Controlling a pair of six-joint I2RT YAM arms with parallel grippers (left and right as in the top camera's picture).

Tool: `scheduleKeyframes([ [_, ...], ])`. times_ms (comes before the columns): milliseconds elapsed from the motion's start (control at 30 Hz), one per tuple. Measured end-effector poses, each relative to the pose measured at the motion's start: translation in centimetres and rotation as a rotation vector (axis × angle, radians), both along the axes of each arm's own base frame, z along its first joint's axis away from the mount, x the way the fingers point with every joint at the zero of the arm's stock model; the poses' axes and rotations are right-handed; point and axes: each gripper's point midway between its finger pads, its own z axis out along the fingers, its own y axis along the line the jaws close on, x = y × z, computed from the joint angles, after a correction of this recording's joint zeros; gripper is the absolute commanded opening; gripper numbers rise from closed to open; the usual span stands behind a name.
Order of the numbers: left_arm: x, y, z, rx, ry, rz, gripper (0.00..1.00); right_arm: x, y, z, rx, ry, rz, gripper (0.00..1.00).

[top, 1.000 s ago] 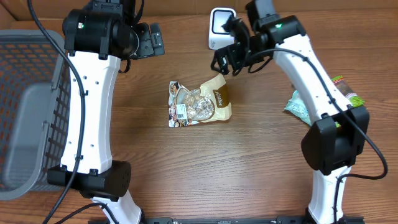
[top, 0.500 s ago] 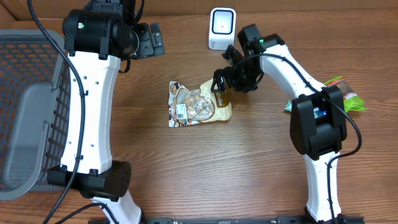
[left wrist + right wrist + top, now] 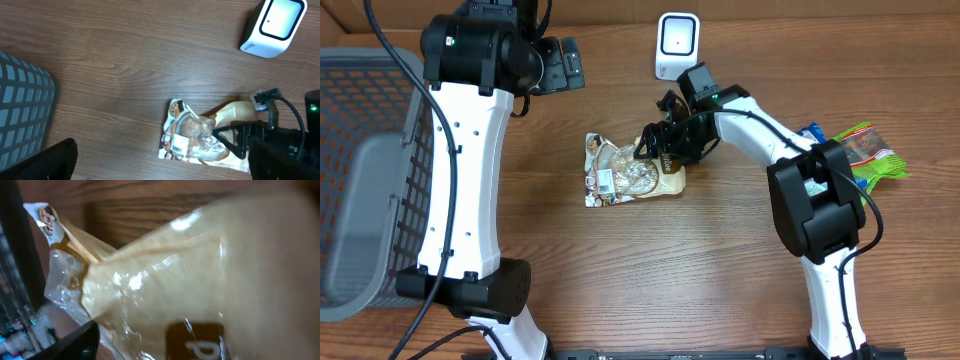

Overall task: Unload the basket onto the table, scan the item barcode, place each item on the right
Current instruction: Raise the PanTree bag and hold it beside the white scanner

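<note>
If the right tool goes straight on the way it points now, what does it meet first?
The snack bag, directly ahead of the right tool and very close; whether they touch is unclear.

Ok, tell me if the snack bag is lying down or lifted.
Lying down: the snack bag rests on the table, the right gripper at its tan end. Grip: cannot tell.

Brown wood-grain table (image 3: 620, 280); grey mesh basket (image 3: 350, 120) at left edge.

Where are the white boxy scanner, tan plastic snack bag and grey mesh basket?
white boxy scanner (image 3: 677, 40), overhead view, front face
tan plastic snack bag (image 3: 193, 132), left wrist view, clear middle
grey mesh basket (image 3: 358, 102), overhead view, mesh wall
</note>
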Motion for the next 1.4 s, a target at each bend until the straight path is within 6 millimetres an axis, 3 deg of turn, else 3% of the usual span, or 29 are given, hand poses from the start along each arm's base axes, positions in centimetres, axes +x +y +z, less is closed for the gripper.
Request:
scheduleKeyframes([
  [300, 0.0, 0.0, 0.0, 0.0, 0.0, 0.0, 1.0, -0.1, -0.7, -1.1, -0.081, 0.077, -0.129, 0.23],
  [367, 0.0, 0.0, 0.0, 0.0, 0.0, 0.0, 1.0, -0.1, -0.8, -1.2, -0.087, 0.081, -0.135, 0.04],
  [733, 0.0, 0.0, 0.0, 0.0, 0.0, 0.0, 1.0, -0.8, -0.2, -0.5, -0.011, 0.065, -0.042, 0.04],
  [867, 0.0, 0.0, 0.0, 0.0, 0.0, 0.0, 1.0, -0.4, -1.0, 0.1, 0.012, 0.02, 0.003, 0.04],
  [1000, 0.0, 0.0, 0.0, 0.0, 0.0, 0.0, 1.0, 0.9, -2.5, 3.0, 0.042, -0.06, 0.0, 0.04],
  [1267, 0.0, 0.0, 0.0, 0.0, 0.0, 0.0, 1.0, 3.2, -7.7, 14.3, 0.188, -0.187, -0.136, 0.04],
  [1400, 0.0, 0.0, 0.0, 0.001, 0.0, 0.0, 1.0, 3.5, -10.2, 17.4, 0.305, -0.147, -0.201, 0.04],
])
